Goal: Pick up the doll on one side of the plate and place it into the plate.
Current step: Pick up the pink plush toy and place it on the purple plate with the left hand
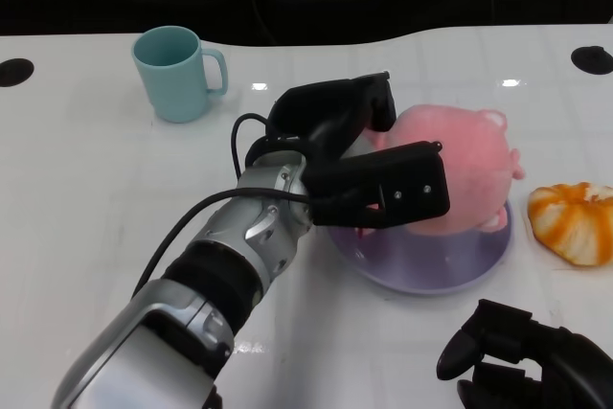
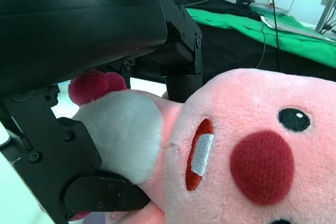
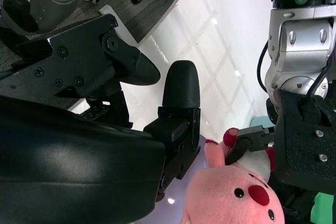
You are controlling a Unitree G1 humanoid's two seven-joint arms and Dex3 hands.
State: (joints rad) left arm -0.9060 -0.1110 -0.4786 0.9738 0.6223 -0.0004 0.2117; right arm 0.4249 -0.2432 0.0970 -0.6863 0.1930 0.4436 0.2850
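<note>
Left arm (image 1: 206,280) reaches from the near-left edge of the table diagonally toward its centre, silver forearm raised off the surface, black cable looping beside the wrist. Left hand (image 1: 359,165) grips the doll (image 1: 460,174): fingers (image 1: 330,112) wrap its far side, thumb (image 1: 383,189) presses its near side. Left wrist view confirms contact on both flanks. Right hand (image 1: 527,356) rests low at the near-right corner, fingers apart, holding nothing.

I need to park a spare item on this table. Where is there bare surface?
Bare white table stretches below the teal mug, to the left of the left hand. It is crowded around the plate: pink doll, peeled orange, right hand.
</note>
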